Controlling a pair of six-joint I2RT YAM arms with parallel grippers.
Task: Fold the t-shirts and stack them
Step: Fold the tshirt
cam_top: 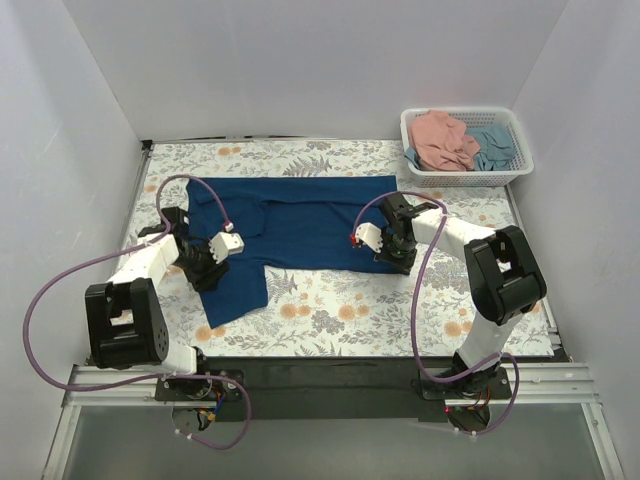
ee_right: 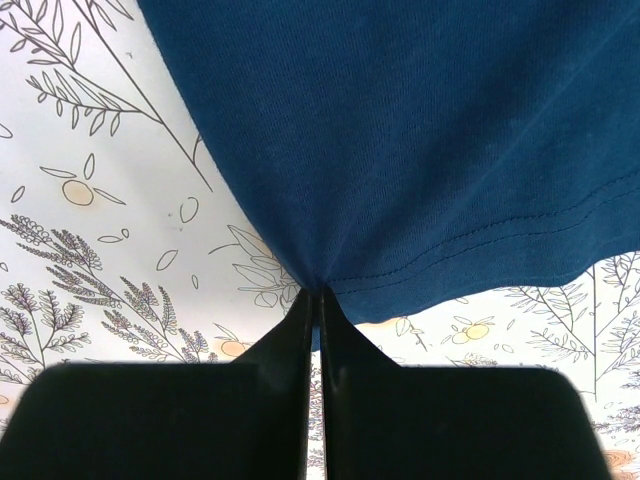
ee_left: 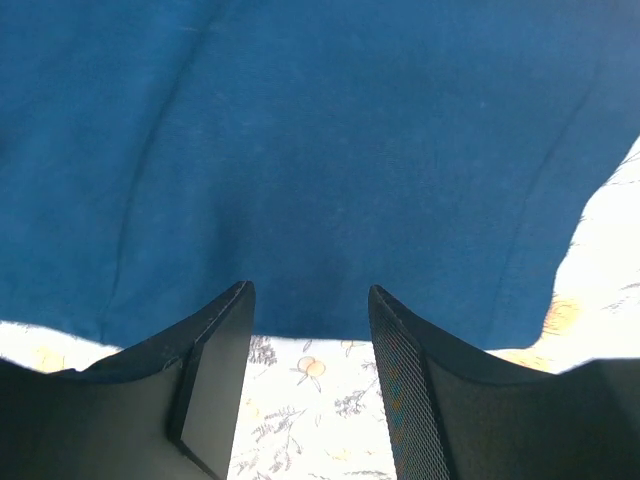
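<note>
Three shirts: navy shirt point(cam_top: 300, 215) on the table point(cam_top: 330, 305); pink shirt point(cam_top: 442, 138) and teal shirt point(cam_top: 493, 146) bunched in the basket point(cam_top: 465, 179).
Navy shirt: mostly flat across the middle of the table, long side running left to right. One part reaches toward the near edge on the left, and a soft crease shows near the left end.
Basket: white lattice, far right corner of the table, close beside the navy shirt. Pink shirt sits on its left side and teal shirt on its right, touching each other.
Right gripper point(ee_right: 318, 296): clenched — fingers point(ee_right: 295, 340) pressed together on the navy shirt's hem point(ee_right: 500, 235), at the shirt's near right corner.
Hem: double row of stitching runs right from the pinch. The cloth puckers to a point at the tips, with floral table visible on both sides.
Left gripper point(ee_left: 310, 300): released — fingers spread, nothing between them. Floral table shows in the gap, and the navy shirt's edge is just ahead of the tips.
Left contact: cannot tell whether the tips touch the cloth.
Left arm point(cam_top: 150, 262): bent inward from the near edge, low at the shirt's left part.
Right arm point(cam_top: 460, 235): bent inward, reaching the shirt's right end.
Table: floral print, bare along the near side and right of the navy shirt.
</note>
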